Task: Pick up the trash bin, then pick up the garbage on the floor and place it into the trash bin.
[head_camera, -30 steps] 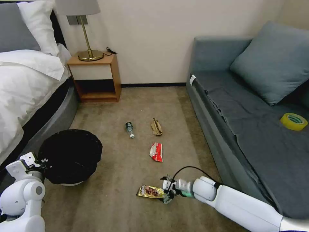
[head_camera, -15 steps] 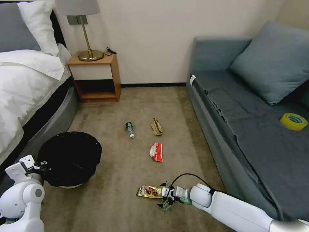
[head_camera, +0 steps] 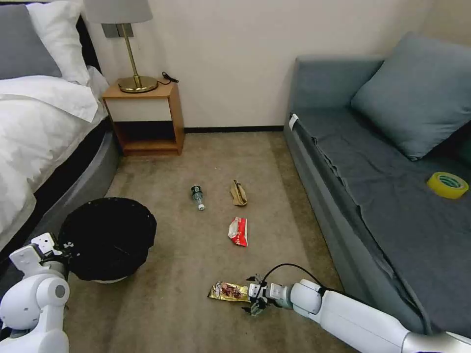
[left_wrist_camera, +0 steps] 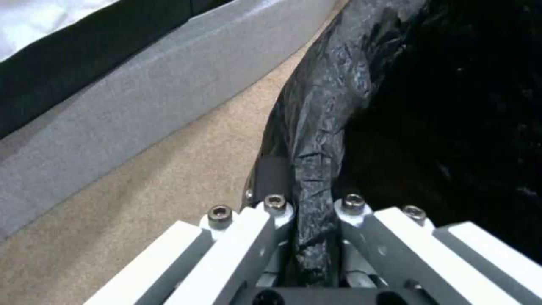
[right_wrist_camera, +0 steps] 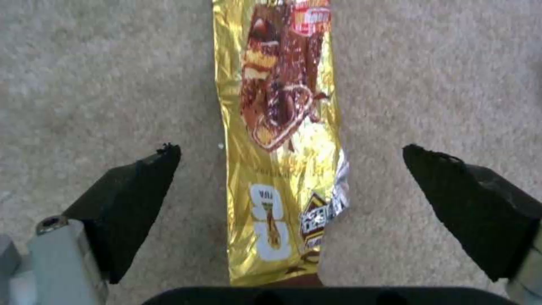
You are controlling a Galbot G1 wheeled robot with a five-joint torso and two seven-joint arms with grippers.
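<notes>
- Yellow-brown snack wrapper (right_wrist_camera: 279, 140) lies flat on the floor (head_camera: 186, 274), long axis running straight out between the right gripper's (right_wrist_camera: 291, 182) spread fingers (right_wrist_camera: 135, 199).
- Left gripper (left_wrist_camera: 308, 220) is clamped on the trash bin (head_camera: 105, 238) rim.

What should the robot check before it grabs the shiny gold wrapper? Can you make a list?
1. Right gripper open: ok, fingers wide apart.
2. Gold wrapper between the fingers: ok, centred, untouched.
3. Wrapper flat on the carpet: ok.
4. Left gripper holding the trash bin: ok, clamped on the bag-lined rim.
5. Bin off the floor: cannot tell.
6. Other litter out of the way: ok, the red-and-white wrapper lies well apart.
</notes>
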